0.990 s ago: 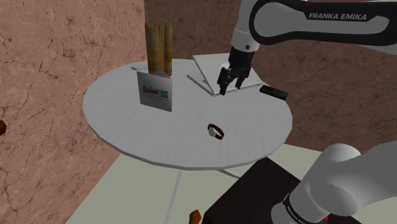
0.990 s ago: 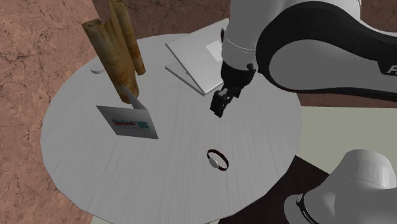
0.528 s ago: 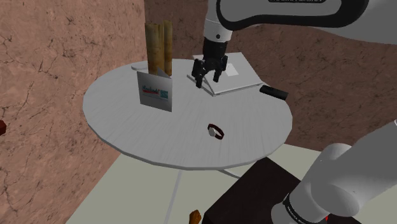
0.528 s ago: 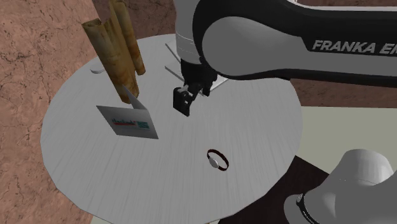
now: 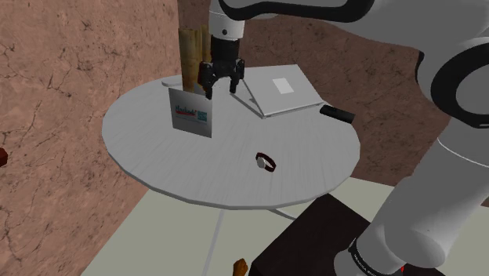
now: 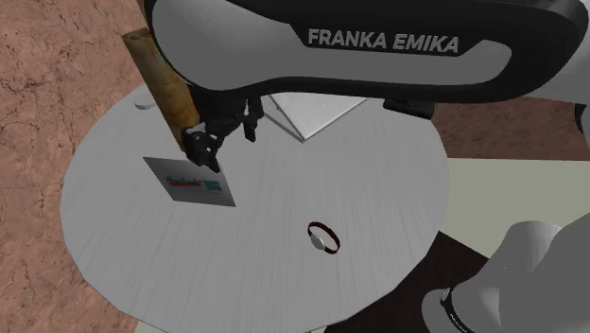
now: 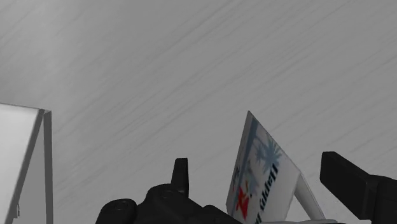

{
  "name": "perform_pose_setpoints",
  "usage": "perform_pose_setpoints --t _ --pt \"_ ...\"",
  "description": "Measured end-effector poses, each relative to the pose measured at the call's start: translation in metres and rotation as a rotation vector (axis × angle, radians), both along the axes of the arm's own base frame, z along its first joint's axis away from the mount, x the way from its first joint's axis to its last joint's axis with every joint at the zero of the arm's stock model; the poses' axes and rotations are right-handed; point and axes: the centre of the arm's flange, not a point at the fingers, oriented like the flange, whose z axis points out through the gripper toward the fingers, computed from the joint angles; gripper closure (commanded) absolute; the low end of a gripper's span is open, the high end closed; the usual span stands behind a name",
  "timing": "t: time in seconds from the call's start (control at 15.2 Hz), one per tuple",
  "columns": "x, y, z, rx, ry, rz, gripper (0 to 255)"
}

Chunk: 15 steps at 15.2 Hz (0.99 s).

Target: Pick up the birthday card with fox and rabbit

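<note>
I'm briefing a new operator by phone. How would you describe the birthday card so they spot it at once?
On the round grey table, look toward the shoulder view's left for the tall brown rolls. The birthday card stands just in front of them. Unlike the half-open pale laptop nearby, it stands upright and bears teal and red print.

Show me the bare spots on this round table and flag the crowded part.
Widest bare stretch: the table between the birthday card, the dark red wristband and the rim at the shoulder view's bottom. Another lies between the wristband and the black slab. The far side is crowded: brown rolls, a half-open pale laptop and the open gripper over the card.
</note>
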Motion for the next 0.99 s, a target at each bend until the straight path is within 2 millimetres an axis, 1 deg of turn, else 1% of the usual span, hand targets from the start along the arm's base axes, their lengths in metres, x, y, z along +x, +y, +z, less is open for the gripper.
perform_pose_setpoints --t 0.07,0.2,0.26,0.4,0.53,0.79,0.86,0.99 --pt "0.006 0.008 0.002 0.003 0.003 0.004 0" --pt "0.028 0.026 0.005 0.009 0.009 0.012 0" --pt "0.035 0.032 0.004 0.011 0.012 0.015 0" --pt "0.039 0.037 -0.001 0.013 0.014 0.017 0" --pt "0.041 0.039 -0.011 0.013 0.014 0.017 0" --pt "0.039 0.039 -0.030 0.013 0.014 0.017 0" --pt "0.040 0.039 -0.032 0.013 0.014 0.017 255" --pt "0.040 0.039 -0.033 0.013 0.013 0.017 255"
